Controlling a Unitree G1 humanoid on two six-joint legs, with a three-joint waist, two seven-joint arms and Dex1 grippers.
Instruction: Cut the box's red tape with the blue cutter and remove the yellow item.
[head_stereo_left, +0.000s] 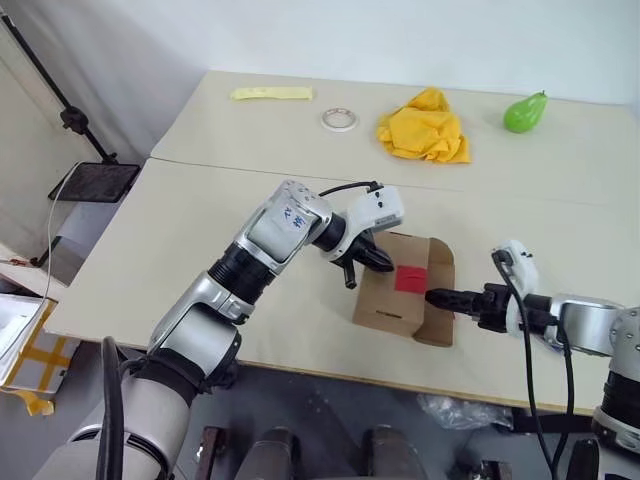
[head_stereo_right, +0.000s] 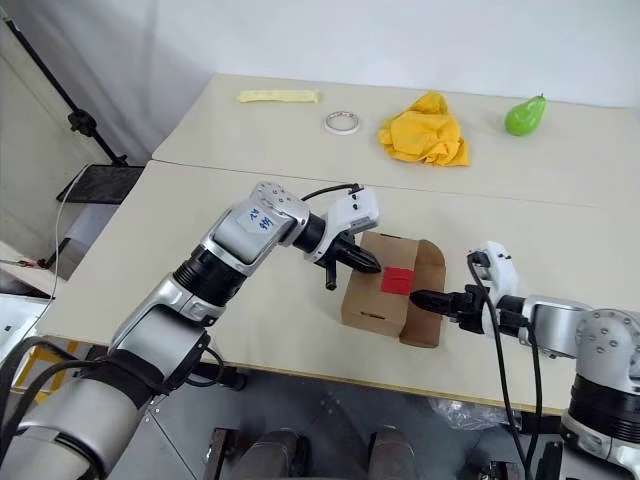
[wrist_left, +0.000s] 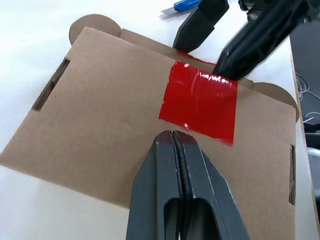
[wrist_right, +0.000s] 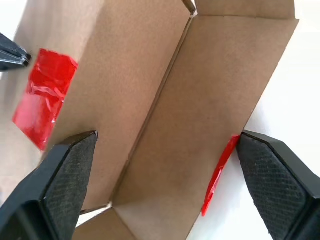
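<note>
Left fingers (wrist_left: 175, 150) near red tape (wrist_left: 200, 102).

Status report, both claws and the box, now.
Left claw shut, tips at the red tape on the box. Right claw open, straddling the box's open flap. Blue cutter lying on table to the right of the box.

box (head_stereo_left: 400, 295): brown cardboard, lying flat, one flap folded open, between the wide-spread jaws of the right gripper (head_stereo_left: 437, 297)
red tape (wrist_left: 200, 102): shiny square on the box top, just ahead of the closed left gripper (wrist_left: 172, 134)
cutter (wrist_left: 183, 6): blue, to the right of the box
</note>
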